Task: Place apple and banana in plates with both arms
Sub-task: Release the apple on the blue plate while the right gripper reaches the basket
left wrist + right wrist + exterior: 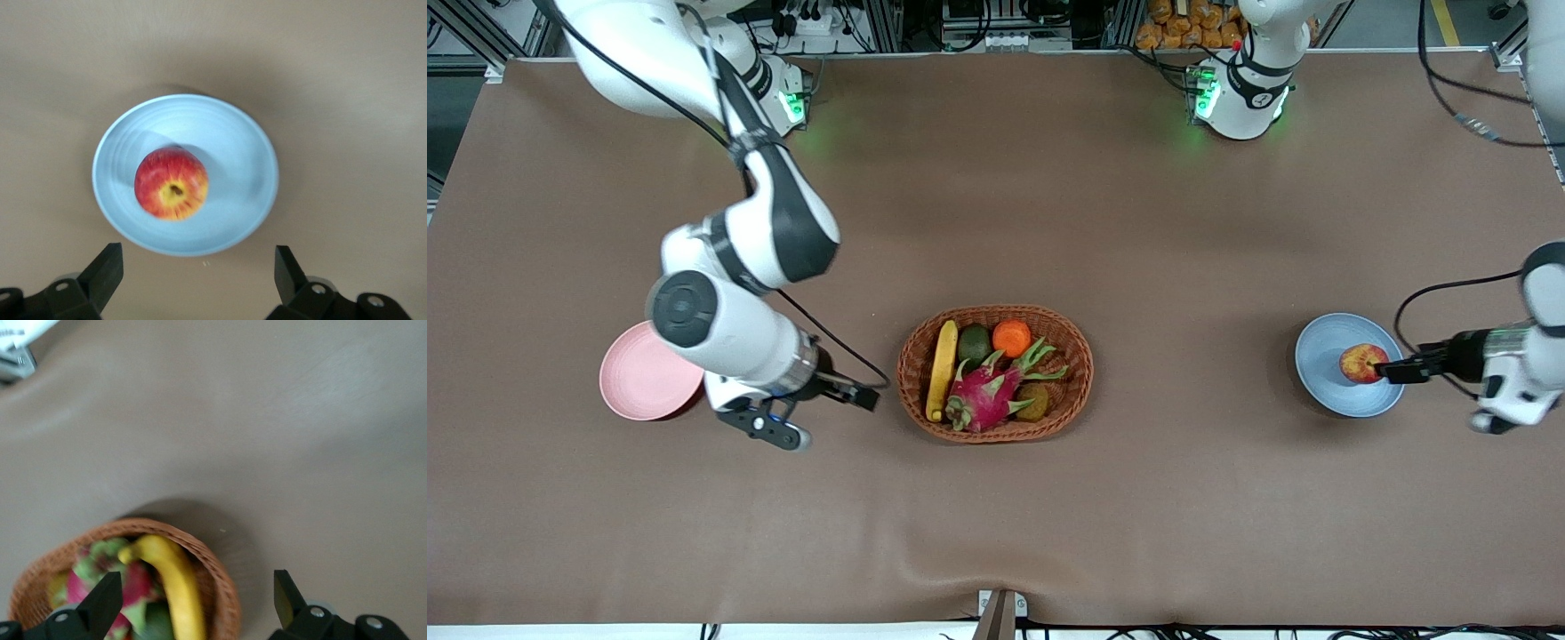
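Note:
The red and yellow apple [1360,363] [171,183] lies in the light blue plate [1325,391] [233,167] toward the left arm's end of the table. My left gripper [1385,368] [197,257] hangs open well above that plate, its fingers apart from the apple and holding nothing. The yellow banana [942,369] [177,580] lies in the wicker basket [1080,356] [220,573]. My right gripper [867,397] [197,583] is open and empty over the table between the pale pink plate [640,378] and the basket. The pink plate holds nothing.
Alongside the banana, the basket holds a magenta dragon fruit [983,396], an orange [1011,338], a green avocado [974,342] and a brownish kiwi [1034,402]. The right arm's elbow [720,311] overhangs part of the pink plate. Brown cloth covers the table.

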Robot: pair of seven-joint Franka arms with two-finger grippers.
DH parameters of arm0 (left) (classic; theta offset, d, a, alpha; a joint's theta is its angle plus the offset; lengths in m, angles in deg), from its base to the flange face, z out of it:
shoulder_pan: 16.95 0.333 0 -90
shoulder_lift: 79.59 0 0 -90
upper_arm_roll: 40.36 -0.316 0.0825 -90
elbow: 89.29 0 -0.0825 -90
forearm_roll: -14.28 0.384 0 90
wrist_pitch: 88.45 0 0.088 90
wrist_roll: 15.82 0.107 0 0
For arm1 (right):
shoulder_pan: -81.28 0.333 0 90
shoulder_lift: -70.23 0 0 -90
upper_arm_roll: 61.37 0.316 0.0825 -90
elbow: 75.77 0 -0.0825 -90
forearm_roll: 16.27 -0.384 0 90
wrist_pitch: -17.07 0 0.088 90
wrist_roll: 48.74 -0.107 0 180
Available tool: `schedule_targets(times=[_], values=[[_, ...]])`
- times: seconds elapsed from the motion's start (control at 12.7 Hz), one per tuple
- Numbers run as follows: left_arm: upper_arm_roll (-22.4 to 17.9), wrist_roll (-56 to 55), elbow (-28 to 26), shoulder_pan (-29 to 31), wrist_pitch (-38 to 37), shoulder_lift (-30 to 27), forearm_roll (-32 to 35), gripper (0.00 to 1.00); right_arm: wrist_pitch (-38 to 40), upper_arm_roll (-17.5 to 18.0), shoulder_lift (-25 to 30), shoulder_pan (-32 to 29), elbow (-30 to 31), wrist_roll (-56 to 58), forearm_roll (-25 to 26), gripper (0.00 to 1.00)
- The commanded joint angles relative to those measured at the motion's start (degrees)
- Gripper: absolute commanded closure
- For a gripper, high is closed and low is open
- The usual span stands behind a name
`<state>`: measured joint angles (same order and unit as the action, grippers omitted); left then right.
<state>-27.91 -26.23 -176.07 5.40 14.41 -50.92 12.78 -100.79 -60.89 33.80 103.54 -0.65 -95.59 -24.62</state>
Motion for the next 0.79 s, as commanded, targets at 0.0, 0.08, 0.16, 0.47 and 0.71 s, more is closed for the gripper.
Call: schedule_targets(times=[0.0, 0.08, 0.16, 0.47, 0.71], values=[[1.3, -1.2, 0.3, -0.2, -3.3, -10.0, -0.1, 0.00, -6.0, -0.5, -4.6, 3.8, -3.4, -12.8, -0.2, 0.00], [1.4, -0.8, 0.8, -0.2, -3.3, -12.7, 0.3, 0.00, -8.8, -0.6, -6.2, 5.5, -3.4, -15.4, 0.2, 0.00], [1.9, -0.4, 2.1, -0.3, -4.5, -16.0, 0.6, 0.00, -11.1, -0.9, -7.6, 7.2, -3.5, -17.3, 0.4, 0.00], [5.2, 0.0, 2.1, -0.1, -12.9, -25.8, 3.1, 0.00, -13.5, -1.3, -11.3, 9.1, -4.6, -28.4, 2.9, 0.00], [5.1, 0.4, 2.1, -0.7, -13.7, -28.6, 2.7, 0.00, -13.4, -1.4, -11.8, 9.1, -4.7, -28.5, 4.8, 0.00]])
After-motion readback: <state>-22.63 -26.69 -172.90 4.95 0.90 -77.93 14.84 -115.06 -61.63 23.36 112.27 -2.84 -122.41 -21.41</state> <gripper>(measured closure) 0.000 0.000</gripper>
